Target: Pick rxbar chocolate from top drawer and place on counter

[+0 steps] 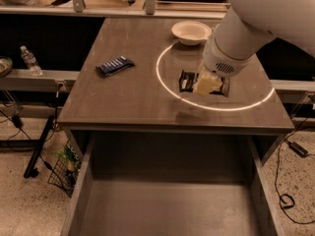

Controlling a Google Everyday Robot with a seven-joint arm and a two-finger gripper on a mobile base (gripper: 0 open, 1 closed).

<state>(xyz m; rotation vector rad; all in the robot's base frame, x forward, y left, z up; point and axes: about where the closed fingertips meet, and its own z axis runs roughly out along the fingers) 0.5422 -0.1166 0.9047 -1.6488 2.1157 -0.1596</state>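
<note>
Rxbar (186, 81): black wrapper, long axis running left to right, level with the counter's near edge; its ends are seen on either side of the gripper, inside the ring (157, 72) of white light on the right half of the counter (128, 100). Whether it touches the surface cannot be told. Gripper (206, 84): pointed downward over the counter, its pale jaws clamped across the middle of the rxbar. Arm (246, 28): white, bulky, entered from the upper right and slanted down and to the left, with a vented wrist just above the gripper. Drawer (167, 210): pulled open at the near side below the counter, its flat bottom bare. Also listed on the counter: a white bowl (191, 32) at the far edge, touching the ring's far side, and a blue bar (114, 66) to the left, apart from the ring. Surroundings: a bottle (30, 60) on a shelf at far left, and a speckled floor (29, 205) with cables (285, 191).
</note>
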